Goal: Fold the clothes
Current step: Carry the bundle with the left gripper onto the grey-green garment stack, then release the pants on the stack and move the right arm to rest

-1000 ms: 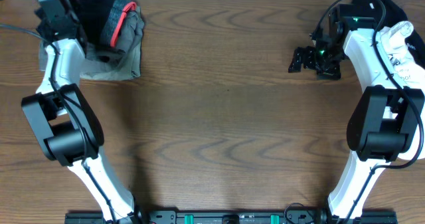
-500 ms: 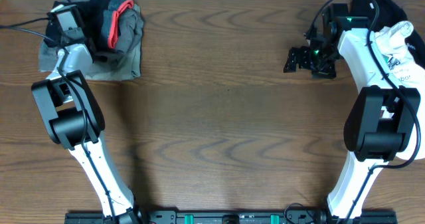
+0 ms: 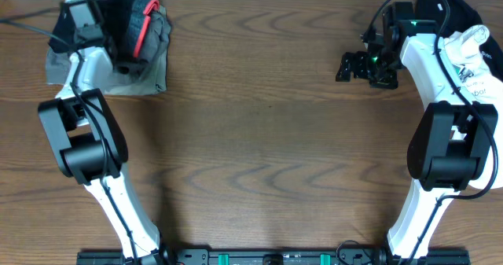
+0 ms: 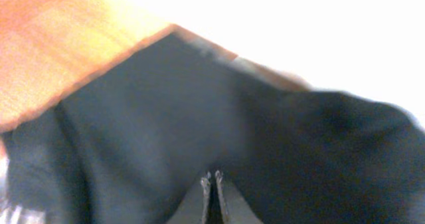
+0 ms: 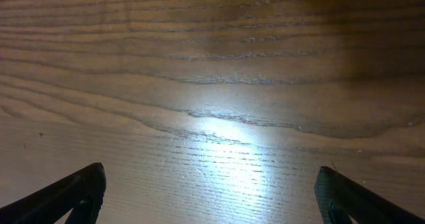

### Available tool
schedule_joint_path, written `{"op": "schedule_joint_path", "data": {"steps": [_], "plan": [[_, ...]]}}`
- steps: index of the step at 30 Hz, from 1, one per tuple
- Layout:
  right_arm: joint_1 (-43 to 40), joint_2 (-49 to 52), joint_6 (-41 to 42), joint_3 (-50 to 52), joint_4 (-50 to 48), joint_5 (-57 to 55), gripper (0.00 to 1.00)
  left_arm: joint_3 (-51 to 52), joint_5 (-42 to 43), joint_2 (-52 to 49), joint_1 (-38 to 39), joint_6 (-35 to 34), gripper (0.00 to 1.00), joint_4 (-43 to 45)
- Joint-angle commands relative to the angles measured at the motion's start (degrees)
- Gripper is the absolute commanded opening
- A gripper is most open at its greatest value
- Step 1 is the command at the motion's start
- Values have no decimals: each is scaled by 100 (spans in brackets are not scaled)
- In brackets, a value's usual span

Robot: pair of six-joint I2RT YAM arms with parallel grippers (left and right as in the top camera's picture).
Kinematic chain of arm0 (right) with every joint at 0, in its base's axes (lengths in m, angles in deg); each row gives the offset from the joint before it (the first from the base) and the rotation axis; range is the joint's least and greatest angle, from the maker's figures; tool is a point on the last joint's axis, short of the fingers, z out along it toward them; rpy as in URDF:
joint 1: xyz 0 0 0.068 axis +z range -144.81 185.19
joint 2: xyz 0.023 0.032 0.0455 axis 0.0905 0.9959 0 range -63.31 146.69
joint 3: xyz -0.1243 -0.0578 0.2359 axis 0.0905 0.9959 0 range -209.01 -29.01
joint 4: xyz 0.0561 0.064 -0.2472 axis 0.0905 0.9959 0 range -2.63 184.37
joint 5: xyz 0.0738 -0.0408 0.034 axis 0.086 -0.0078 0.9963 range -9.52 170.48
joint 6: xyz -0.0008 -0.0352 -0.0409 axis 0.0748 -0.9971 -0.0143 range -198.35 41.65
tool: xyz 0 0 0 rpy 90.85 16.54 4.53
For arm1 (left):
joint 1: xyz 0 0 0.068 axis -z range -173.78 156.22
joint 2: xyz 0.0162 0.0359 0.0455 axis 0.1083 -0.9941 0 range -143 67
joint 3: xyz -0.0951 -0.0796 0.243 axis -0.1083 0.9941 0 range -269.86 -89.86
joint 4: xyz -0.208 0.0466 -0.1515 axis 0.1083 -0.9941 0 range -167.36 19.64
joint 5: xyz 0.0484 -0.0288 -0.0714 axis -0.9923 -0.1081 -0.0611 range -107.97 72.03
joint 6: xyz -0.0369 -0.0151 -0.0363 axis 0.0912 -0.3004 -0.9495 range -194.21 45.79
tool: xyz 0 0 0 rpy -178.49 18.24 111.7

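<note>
Black-and-grey bundle: the clothes [image 3: 130, 31] lie bunched at the far left corner of the desk [image 3: 259, 139]. Black fabric is on top, a red-orange band [image 3: 140, 29] shows along the roll, and grey cloth [image 3: 145, 78] lies flat beneath.
Left arm, state: the left gripper [image 4: 212, 183] has its fingers pressed together, with the tips against or just over black fabric. No cloth shows between them (the wrist view is blurred, so a thin pinch cannot be ruled out).
Right arm, state: the right gripper [image 3: 351, 65] is spread wide over bare wood at the far right, well apart from the bundle and holding nothing.
Change, left: over the last second the left gripper, already over the bundle, has come down and moved slightly right and toward the front. The bundle's outline has shifted a little but it remains in the same corner.
Change, right: this gripper has edged slightly toward the desk's middle, its fingers as wide as before.
Meaning for task: probably an early stage. Nothing is spread out or laid flat yet, and the bundle likely needs drawing toward the open middle of the desk.
Other item: dark cloth [image 3: 465, 5] lies behind the right arm, nature unclear.
</note>
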Motion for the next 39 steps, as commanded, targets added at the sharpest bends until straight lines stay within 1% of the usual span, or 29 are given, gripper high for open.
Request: {"op": "schedule_joint_path", "data": {"steps": [1,5,10,16,19,21,24,26,28,32,36,37,39], "plan": [[44,-162,-70,-83,-13,-33,98,0,236,326,315,297,6,264],[44,-162,-72,-83,-20,-37,99,0,236,136,492,297,6,358],[44,-162,-72,-83,-17,-37,99,0,238,-387,573,297,7,660],[42,-160,-74,-83,-20,-50,99,0,227,-997,555,297,16,916],[42,-160,-74,-83,-22,-61,99,0,229,-1023,568,297,17,883],[44,-162,-72,-83,-33,-59,99,-2,227,-946,595,297,27,890],[42,-195,-175,-96,-68,-63,99,0,227,-667,636,299,33,798],[37,-249,-269,-201,-26,-245,99,-2,227,-328,673,297,35,608],[37,-332,-271,-431,83,-470,99,-2,227,133,719,295,40,321],[37,-494,-415,-1178,337,-688,99,-2,227,1088,815,295,61,-400],[39,-719,-590,-2074,568,-682,99,-2,227,2041,861,293,94,-1237],[44,-793,-588,-2293,619,-680,99,0,227,2243,859,295,98,-1438],[44,-962,-586,-2632,719,-678,99,-2,225,2632,852,295,98,-1908]]}}
